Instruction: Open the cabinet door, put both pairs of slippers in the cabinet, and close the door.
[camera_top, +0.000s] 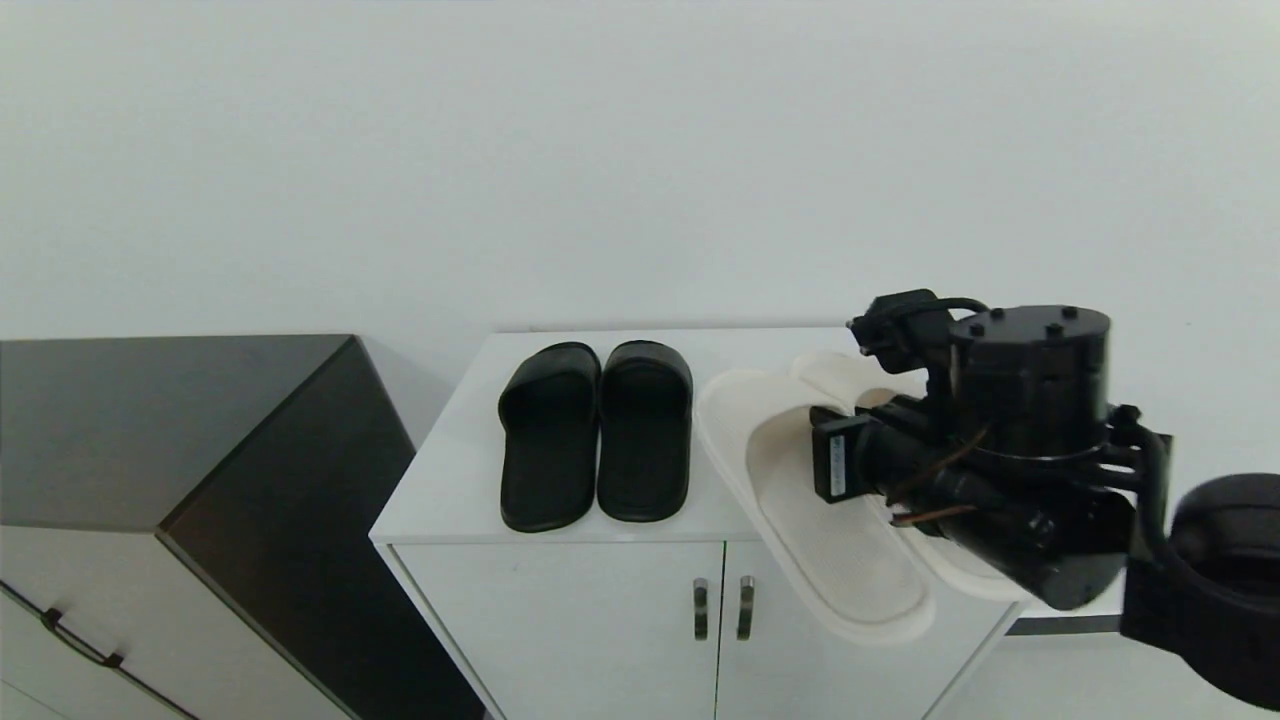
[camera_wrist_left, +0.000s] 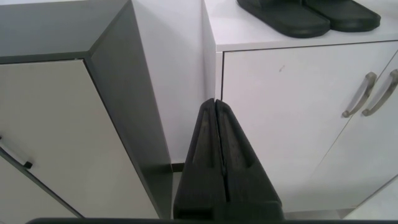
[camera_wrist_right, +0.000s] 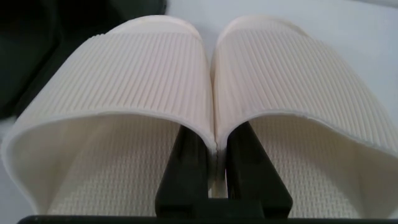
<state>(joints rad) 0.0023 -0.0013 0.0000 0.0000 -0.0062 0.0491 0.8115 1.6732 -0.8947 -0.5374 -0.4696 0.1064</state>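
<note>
My right gripper (camera_wrist_right: 215, 155) pinches the white slippers (camera_top: 800, 500). My left gripper (camera_wrist_left: 219, 155) is pressed together, empty. The cabinet doors (camera_top: 560, 625) are not yet opened, and the black slippers (camera_top: 595, 430) sit on top.

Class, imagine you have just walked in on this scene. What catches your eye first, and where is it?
First, the right gripper, clamped on the pair of cream slippers with one finger under each strap, their heels out past the front edge of the white cabinet. Next, the black slippers, side by side on the cabinet top, above its two closed doors.
</note>
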